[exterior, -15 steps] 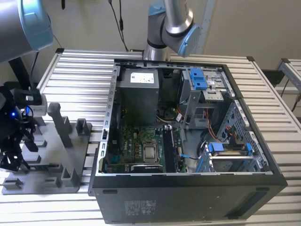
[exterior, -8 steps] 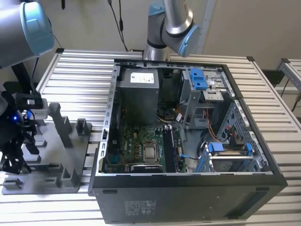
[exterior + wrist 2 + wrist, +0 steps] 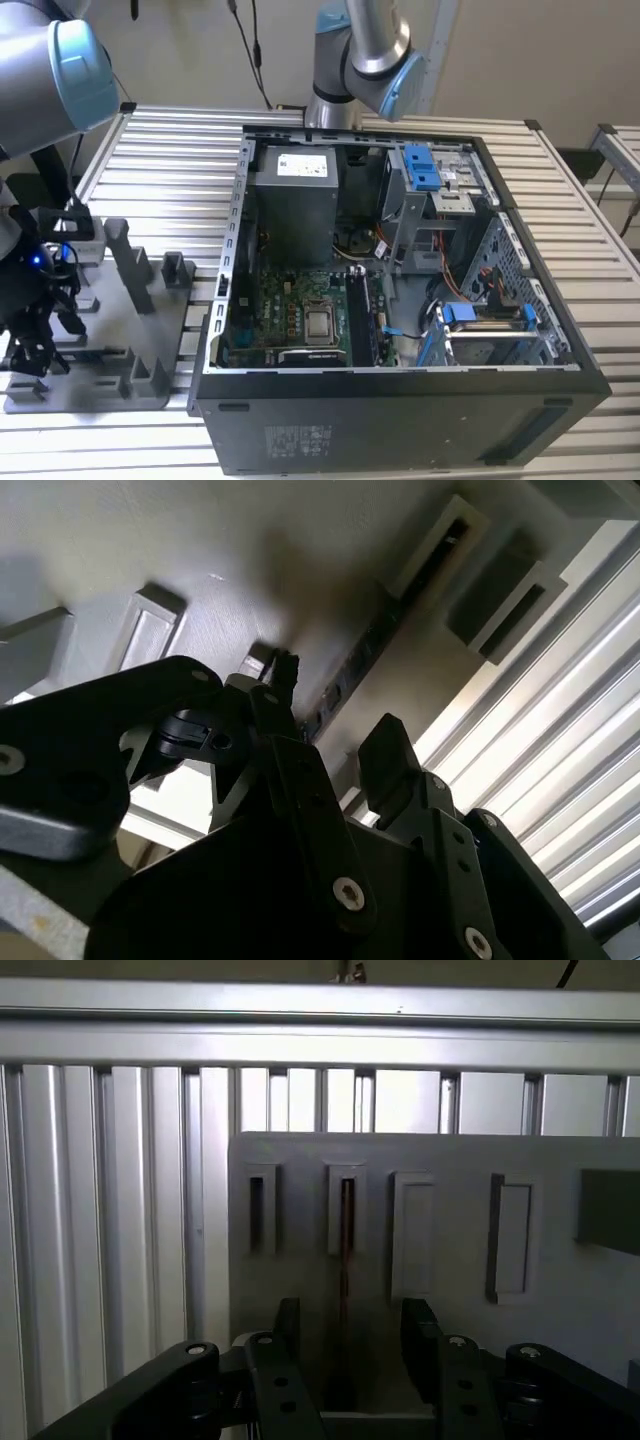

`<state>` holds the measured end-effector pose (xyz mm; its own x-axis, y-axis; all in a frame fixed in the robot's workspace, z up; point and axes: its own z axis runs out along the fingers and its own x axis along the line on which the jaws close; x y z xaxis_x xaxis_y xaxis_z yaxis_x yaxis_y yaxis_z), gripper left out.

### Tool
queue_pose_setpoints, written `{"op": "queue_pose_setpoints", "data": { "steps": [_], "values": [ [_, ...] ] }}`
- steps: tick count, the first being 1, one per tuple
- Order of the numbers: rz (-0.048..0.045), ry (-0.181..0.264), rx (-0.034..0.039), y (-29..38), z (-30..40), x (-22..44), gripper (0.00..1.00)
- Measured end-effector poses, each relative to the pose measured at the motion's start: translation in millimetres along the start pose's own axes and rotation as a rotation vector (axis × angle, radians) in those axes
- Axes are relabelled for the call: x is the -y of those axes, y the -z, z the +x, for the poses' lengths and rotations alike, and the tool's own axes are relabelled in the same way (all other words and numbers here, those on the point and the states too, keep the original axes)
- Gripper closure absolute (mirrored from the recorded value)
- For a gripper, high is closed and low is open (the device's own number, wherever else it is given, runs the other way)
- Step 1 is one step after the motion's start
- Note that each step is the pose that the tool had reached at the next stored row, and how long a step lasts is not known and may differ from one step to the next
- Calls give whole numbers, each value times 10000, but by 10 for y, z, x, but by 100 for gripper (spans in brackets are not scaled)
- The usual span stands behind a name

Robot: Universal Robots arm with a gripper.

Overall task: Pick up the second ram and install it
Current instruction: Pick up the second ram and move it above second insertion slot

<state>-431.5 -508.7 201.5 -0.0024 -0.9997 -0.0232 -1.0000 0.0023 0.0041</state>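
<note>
The second ram (image 3: pixel 345 1250) stands on edge in a slot of the grey tray (image 3: pixel 560 1350), seen edge-on as a thin dark line. In the second wrist view it is a dark strip with chips (image 3: pixel 350 670) lying along the tray (image 3: pixel 200 550). My gripper (image 3: pixel 352 1350) is open, and its black fingers (image 3: pixel 288 1332) straddle the strip with a gap on each side. The same straddle shows in the second wrist view, gripper (image 3: pixel 335 730). In the exterior view the gripper (image 3: pixel 35 340) hangs low over the tray (image 3: pixel 110 340) at the exterior view's left.
The open computer case (image 3: pixel 400 270) lies to the exterior view's right of the tray, motherboard (image 3: pixel 300 310) facing up, with blue drive brackets (image 3: pixel 420 165). Upright grey posts (image 3: pixel 125 260) rise from the tray. A second arm's base (image 3: pixel 360 60) stands behind the case on the slatted table (image 3: pixel 170 160).
</note>
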Motion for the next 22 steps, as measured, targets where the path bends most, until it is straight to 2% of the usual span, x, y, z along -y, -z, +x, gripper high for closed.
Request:
{"op": "queue_pose_setpoints", "data": {
  "steps": [4,18,20,21,22],
  "values": [
    [-2,5,-3,-42,3,-1,46],
    [-1,5,-2,-49,2,-1,46],
    [-1,5,-2,-50,2,-1,48],
    [-1,5,-2,-50,2,-1,55],
    [-1,5,-2,-50,2,-1,55]
  ]
}}
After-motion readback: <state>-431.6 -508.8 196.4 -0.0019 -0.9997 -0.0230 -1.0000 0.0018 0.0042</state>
